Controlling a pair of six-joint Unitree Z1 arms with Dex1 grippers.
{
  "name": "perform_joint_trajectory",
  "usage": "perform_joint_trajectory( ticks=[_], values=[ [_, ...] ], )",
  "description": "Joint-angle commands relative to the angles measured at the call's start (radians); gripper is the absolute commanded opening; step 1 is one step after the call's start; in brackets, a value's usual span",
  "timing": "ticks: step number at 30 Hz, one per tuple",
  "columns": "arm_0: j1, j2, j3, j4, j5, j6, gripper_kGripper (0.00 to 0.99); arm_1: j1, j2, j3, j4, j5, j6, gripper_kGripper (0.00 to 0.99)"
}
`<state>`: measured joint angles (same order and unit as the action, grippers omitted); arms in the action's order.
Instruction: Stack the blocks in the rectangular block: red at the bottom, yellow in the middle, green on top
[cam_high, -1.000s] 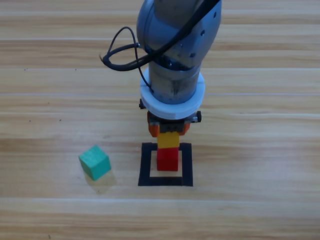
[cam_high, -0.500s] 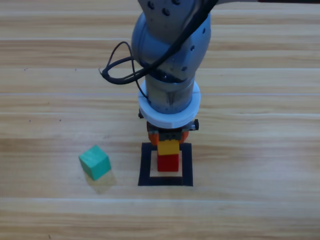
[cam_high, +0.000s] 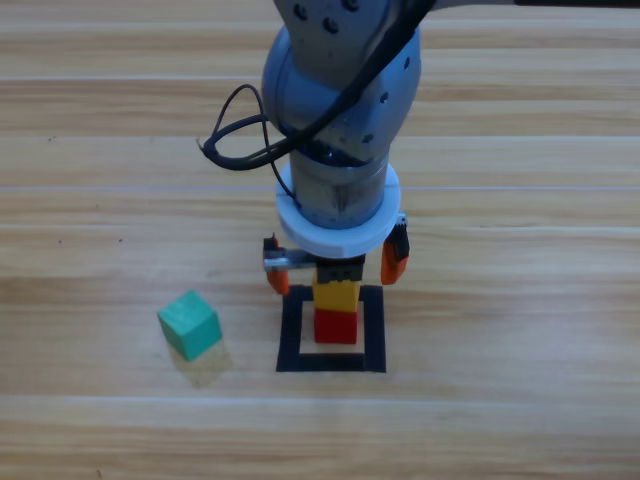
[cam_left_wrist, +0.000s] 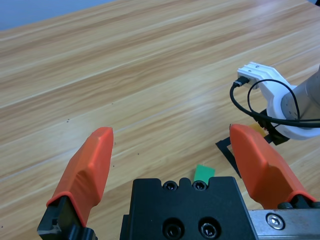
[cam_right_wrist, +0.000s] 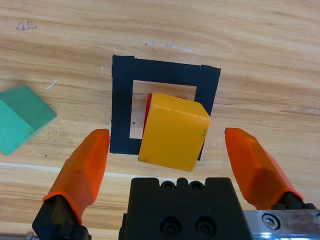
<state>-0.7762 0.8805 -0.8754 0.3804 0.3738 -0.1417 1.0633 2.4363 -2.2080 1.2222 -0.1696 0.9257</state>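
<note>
The right arm comes down from the top edge, wrist pointing straight down, and its right gripper (cam_high: 337, 262) has both orange jaws spread wide. The left gripper (cam_left_wrist: 182, 167), also spread wide, looks on from the side.

Light is bright and even across all three views, coming from overhead. The wooden surface (cam_left_wrist: 150, 75) carries a pale sheen in the left wrist view, strongest near its middle. Shadows are soft and short: a faint one lies just below the green cube (cam_high: 189, 324) in the high view. The high view is slightly soft; the right wrist view is crisp on the yellow cube (cam_right_wrist: 173, 131).
</note>
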Motion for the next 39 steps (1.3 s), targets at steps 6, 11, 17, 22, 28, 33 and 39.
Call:
perform_joint_trajectory(
  ticks=[6, 11, 17, 22, 28, 33, 39],
  values=[
    [0.012, 0.172, -0.102, 0.028, -0.001, -0.078, 0.990, 0.076, -0.333, 0.215, -0.102, -0.113, -0.059, 0.985],
    [0.063, 0.519, -0.363, 0.245, -0.053, -0.182, 0.990, 0.076, -0.746, 0.758, -0.515, -0.111, -0.145, 0.983],
    [0.112, 0.818, -0.435, 0.314, -0.139, -0.205, 0.990, 0.014, -0.990, 1.125, -0.730, -0.057, -0.286, 0.983],
    [0.121, 0.946, -0.421, 0.311, -0.162, -0.190, 0.989, -0.008, -1.020, 1.255, -0.869, 0.056, -0.421, 0.983],
    [0.123, 0.957, -0.355, 0.284, -0.193, -0.151, 0.989, -0.008, -0.947, 1.266, -0.860, 0.070, -0.507, 0.983],
    [0.121, 0.969, -0.318, 0.275, -0.234, -0.136, 0.988, -0.008, -0.921, 1.289, -0.865, 0.010, -0.585, 0.983],
    [0.118, 0.954, -0.309, 0.304, -0.277, -0.141, 0.990, -0.008, -0.922, 1.304, -0.866, -0.011, -0.607, 0.983]
  ],
)
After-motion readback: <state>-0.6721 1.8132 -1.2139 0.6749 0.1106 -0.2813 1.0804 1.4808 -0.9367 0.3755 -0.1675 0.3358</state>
